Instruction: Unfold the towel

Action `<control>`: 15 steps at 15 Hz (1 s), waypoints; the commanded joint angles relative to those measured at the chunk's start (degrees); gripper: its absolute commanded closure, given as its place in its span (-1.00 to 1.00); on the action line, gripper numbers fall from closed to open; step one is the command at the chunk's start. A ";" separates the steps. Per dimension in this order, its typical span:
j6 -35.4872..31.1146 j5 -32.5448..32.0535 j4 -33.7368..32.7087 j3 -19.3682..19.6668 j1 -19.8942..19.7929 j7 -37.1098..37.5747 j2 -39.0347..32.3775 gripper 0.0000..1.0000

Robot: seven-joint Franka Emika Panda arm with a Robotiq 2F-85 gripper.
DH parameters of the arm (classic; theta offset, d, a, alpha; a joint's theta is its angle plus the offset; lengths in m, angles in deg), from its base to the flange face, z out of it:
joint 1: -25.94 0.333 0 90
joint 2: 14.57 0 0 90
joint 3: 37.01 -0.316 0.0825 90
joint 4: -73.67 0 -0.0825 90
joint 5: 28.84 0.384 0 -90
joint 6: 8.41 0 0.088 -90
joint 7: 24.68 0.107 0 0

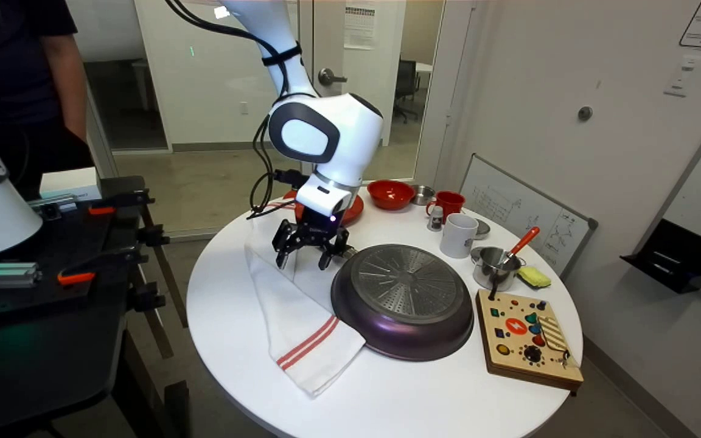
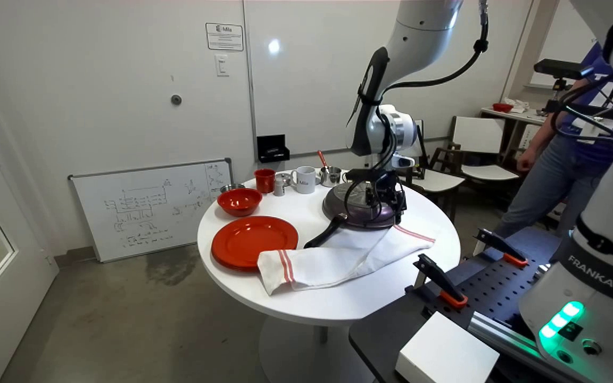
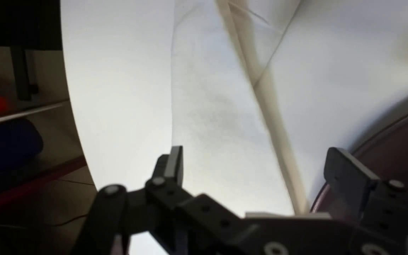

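Observation:
The white towel (image 1: 292, 316) lies on the round table in a long folded strip, with red stripes near both ends. In an exterior view, one end of the towel (image 2: 312, 268) reaches the red plates and the other lies by the pan. My gripper (image 1: 303, 263) is open and points down above the towel's middle, with nothing between its fingers. In the wrist view, the towel (image 3: 218, 117) shows between the open fingers of the gripper (image 3: 255, 154), with a fold edge running lengthwise. The gripper's height above the cloth is roughly a hand's width.
An upside-down dark pan (image 1: 408, 298) stands right beside the towel and gripper; its handle (image 2: 328, 232) points toward the red plates (image 2: 253, 242). A wooden switch board (image 1: 527, 340), white mug (image 1: 459, 235), steel pot (image 1: 496, 267) and red bowl (image 1: 390, 193) are also on the table.

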State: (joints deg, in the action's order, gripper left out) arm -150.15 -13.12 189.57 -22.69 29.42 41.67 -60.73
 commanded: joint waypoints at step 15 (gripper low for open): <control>-19.93 13.11 7.47 -21.95 -26.44 -30.13 1.47 -1.00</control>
State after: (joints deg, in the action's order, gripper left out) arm -171.79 -4.08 195.08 -40.57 7.95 20.38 -61.46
